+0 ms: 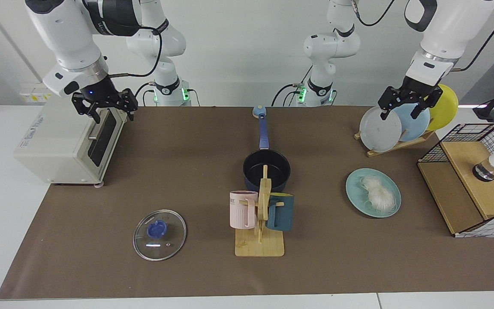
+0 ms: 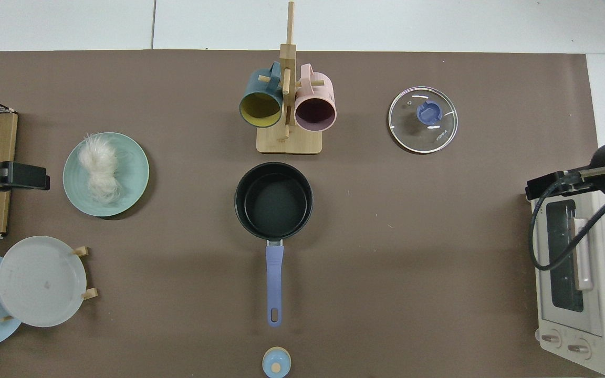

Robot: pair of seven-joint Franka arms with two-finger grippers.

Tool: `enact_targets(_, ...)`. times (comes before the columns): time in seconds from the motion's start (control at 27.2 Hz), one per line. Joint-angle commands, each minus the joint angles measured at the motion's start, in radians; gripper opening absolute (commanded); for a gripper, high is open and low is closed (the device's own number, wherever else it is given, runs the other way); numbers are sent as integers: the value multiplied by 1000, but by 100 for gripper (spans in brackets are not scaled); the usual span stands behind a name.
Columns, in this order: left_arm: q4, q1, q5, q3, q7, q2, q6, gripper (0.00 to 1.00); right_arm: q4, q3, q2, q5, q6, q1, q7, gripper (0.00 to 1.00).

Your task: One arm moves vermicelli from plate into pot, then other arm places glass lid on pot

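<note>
A white nest of vermicelli (image 1: 378,193) (image 2: 100,168) lies on the teal-green plate (image 1: 356,189) (image 2: 134,181) at the facing view's right. The dark navy pot (image 1: 268,169) (image 2: 273,199) stands mid-table, black inside and empty, its blue handle pointing toward the arm bases. The glass lid (image 1: 159,234) (image 2: 423,119) lies flat on the mat, blue knob up. My left gripper (image 1: 402,110) (image 2: 19,176) hangs open high near the teal-green plate. Above the toaster oven, my right gripper (image 1: 112,113) (image 2: 544,184) is open too. Neither holds anything.
A wooden mug stand (image 1: 260,240) with a pink mug (image 1: 242,209) and a teal mug (image 1: 282,211) stands just in front of the pot. Grey, light-blue and yellow plates sit in a rack (image 1: 397,124). A toaster oven (image 1: 58,146), a wire-and-wood box (image 1: 474,184) and a small blue knobbed object (image 1: 259,112) border the mat.
</note>
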Motion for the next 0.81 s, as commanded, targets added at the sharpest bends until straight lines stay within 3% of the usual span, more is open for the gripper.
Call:
enact_targets(0.0,-4,4,0,7,1,-12,-68,100,-9,1,-7,9,19,1,9,99)
enact_targets(0.77,-1,-8,0,3,-6,-12,-90,100,-9,1,-7,9,23,1,7,99)
